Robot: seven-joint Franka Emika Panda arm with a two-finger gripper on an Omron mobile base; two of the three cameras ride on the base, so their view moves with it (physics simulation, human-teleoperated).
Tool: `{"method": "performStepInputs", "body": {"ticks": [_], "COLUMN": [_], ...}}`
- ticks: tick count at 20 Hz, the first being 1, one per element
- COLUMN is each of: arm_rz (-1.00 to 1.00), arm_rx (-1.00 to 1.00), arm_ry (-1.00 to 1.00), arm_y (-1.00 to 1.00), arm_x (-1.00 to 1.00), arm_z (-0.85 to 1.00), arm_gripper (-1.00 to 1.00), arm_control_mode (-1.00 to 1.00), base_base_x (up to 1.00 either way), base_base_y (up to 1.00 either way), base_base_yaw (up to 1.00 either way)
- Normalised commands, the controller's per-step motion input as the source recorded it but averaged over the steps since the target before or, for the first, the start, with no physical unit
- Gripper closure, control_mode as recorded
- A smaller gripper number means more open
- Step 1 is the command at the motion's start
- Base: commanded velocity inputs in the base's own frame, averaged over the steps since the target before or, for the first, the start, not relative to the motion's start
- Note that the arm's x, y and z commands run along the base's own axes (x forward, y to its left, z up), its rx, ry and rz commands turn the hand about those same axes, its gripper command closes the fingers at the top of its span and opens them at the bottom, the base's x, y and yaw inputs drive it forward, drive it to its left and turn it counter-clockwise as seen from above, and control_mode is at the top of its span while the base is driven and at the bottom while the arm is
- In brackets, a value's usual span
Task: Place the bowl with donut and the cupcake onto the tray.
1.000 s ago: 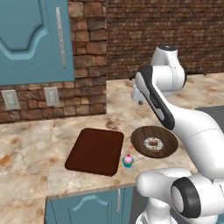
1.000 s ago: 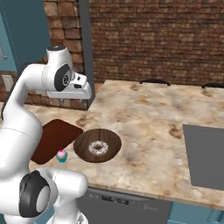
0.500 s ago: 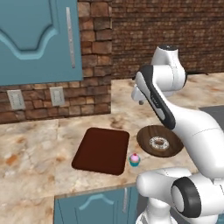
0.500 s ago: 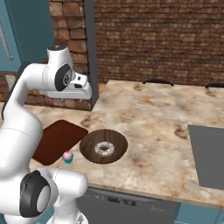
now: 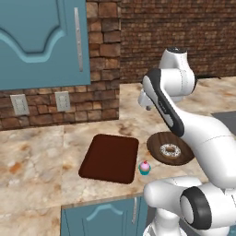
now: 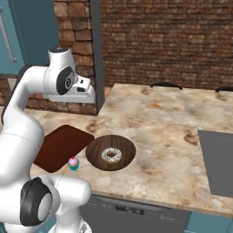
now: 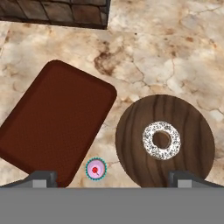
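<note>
The two-finger claw (image 7: 112, 177) hangs high above the marbled beige stone counter (image 6: 168, 123) with its jaws spread wide and nothing between them; in the hand view only the two dark finger tips (image 7: 41, 178) show, cut off by the frame's lower edge; in the base views the claw itself is hard to make out behind the white arm's wrist. Below it lies the wide, shallow, dark-brown wood-grain bowl (image 7: 165, 141), the small white-iced sprinkled ring donut (image 7: 161, 140) resting inside; the arm hides the bowl's right part in the left base view. Just beside the bowl sits the tiny teal-wrapped, pink-frosted cupcake (image 7: 96, 169), close against the flat reddish-brown rounded tray (image 7: 54, 122), whose lower corner is cut off; no writing is legible.
</note>
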Motion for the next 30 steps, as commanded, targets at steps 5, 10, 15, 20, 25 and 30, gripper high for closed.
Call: {"method": "performStepInputs", "body": {"ticks": [5,10,15,20,25,30], "arm_rz": [0.00,0.00,0.00,0.00,0.00,0.00], "arm_rx": [0.00,0.00,0.00,0.00,0.00,0.00], "arm_ry": [0.00,0.00,0.01,0.00,0.01,0.02], "arm_y": [0.00,-0.01,0.00,-0.01,-0.03,-0.04], "arm_x": [0.00,0.00,0.00,0.00,0.00,0.00], "arm_z": [-0.06,-0.35,-0.38,-0.33,-0.25,-0.23], "arm_gripper": [-1.00,-1.00,-1.00,-1.00,-1.00,-1.00], "arm_control_mode": [-1.00,-1.00,-1.00,-1.00,-1.00,-1.00], "base_base_x": [0.00,0.00,0.00,0.00,0.00,0.00], "base_base_y": [0.00,0.00,0.00,0.00,0.00,0.00], "base_base_yaw": [0.00,0.00,0.00,0.00,0.00,0.00]}}
